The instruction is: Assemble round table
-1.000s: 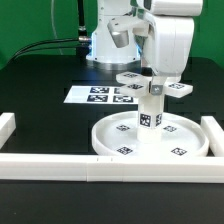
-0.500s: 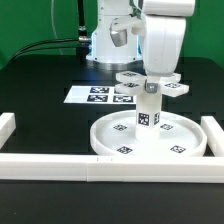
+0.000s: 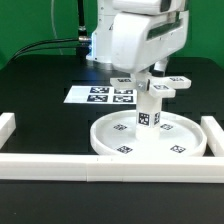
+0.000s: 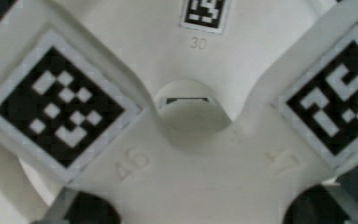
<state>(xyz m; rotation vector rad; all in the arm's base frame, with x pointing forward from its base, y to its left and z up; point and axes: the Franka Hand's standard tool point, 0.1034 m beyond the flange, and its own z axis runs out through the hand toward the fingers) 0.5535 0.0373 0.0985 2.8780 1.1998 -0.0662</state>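
The round table's cross piece [image 3: 160, 84] sits atop the post [image 3: 149, 112] at the disc's [image 3: 150, 140] centre; the hand [image 3: 150, 72], grip unclear, has swung round, apparently screwing it down.

In front of me a black table [image 3: 40, 90] carries everything. Long white border bars fence the work area: one [image 3: 110, 165] runs along the near edge across the whole width, a short piece [image 3: 7, 127] stands at the exterior view's left, and another [image 3: 214, 133] closes the exterior view's right. Farther back the marker board [image 3: 92, 95] lies flat on the table, a thin white sheet with black-and-white square tags; part of it is hidden from this angle. Behind the table hangs a green backdrop [image 3: 40, 22], and dark cables [image 3: 45, 44] run across it toward the middle.
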